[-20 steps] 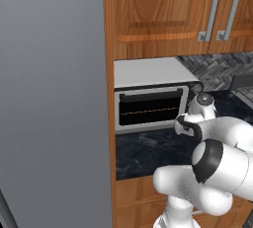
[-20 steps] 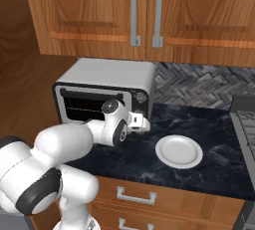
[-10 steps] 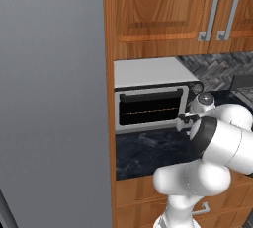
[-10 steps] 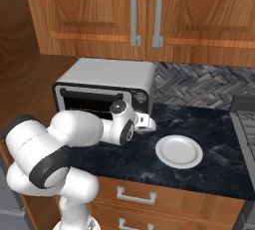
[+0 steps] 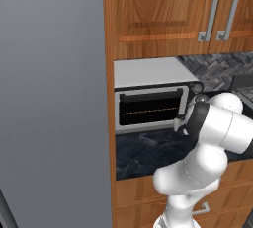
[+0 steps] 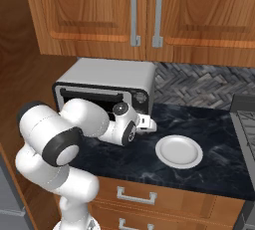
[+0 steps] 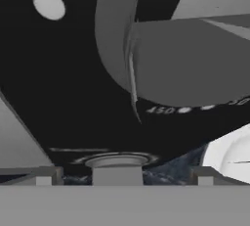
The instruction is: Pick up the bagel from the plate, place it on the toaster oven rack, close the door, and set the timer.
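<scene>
The toaster oven (image 6: 107,77) stands on the dark counter, and its door (image 5: 150,109) is up, with dark glass in it. Behind that glass runs a thin bright line. My gripper (image 6: 146,123) is right at the oven's right front, by the knob column. Seen from the hand, a large grey knob (image 7: 190,63) with "450" printed under it sits just ahead of my gripper (image 7: 124,176). Its fingertips (image 7: 46,176) stand wide apart, open, with the oven's lower knob between them. The white plate (image 6: 179,151) lies bare to the gripper's right. The bagel is hidden.
Wooden wall cabinets (image 6: 144,12) hang low over the oven. A stove edge (image 6: 244,122) sits at the far right of the counter. A tall grey panel (image 5: 52,98) stands left of the oven. Drawers (image 6: 137,196) run below the counter.
The elbow and upper arm have swung up and around. The gripper has stayed at the oven's knob column, shifting slightly right, and has stayed open.
</scene>
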